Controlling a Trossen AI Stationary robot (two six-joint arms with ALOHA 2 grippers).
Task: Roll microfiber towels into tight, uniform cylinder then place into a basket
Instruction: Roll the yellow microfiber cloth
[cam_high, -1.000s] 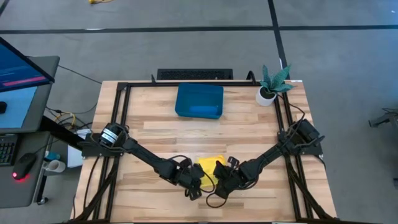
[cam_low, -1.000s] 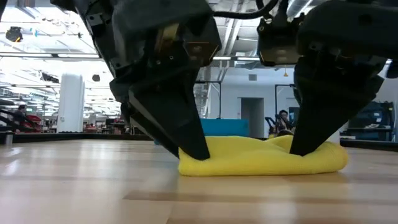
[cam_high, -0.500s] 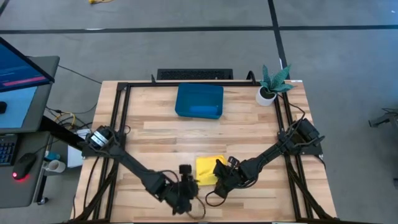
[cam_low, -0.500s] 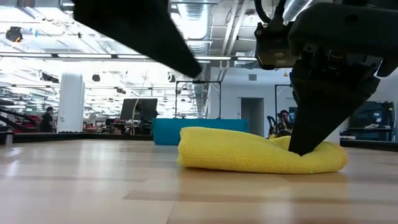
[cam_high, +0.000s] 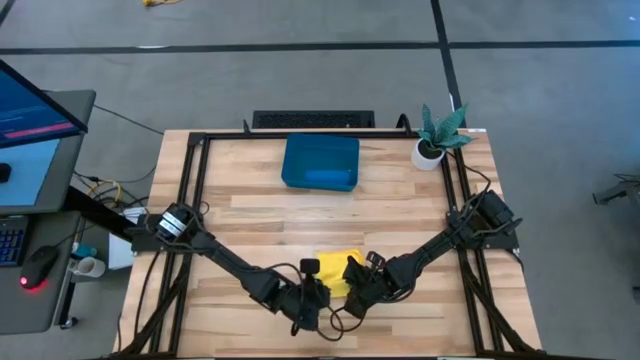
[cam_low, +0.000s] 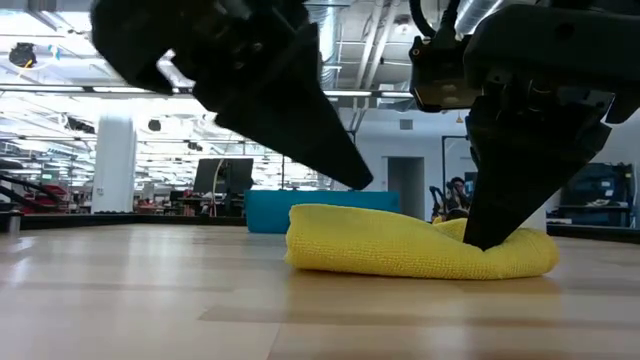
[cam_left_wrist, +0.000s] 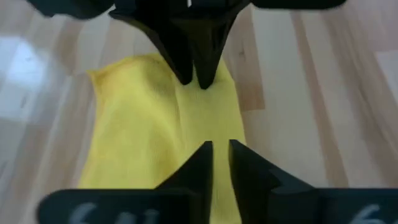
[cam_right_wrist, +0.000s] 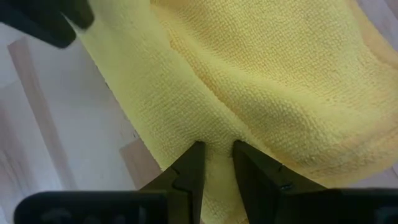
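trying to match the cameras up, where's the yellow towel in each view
High view: yellow towel near the table's front edge, between both grippers.
Low view: centre-right, on the wood.
Left wrist view: centre-left.
Right wrist view: fills most of the picture.
Shared landmark: right gripper pinching its edge.

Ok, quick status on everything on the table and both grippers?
yellow towel: folded, not rolled, flat on table.
basket: holds something blue.
left gripper: above the towel, fingers nearly together, empty.
right gripper: pinching the towel's edge.
plant pot: upright.
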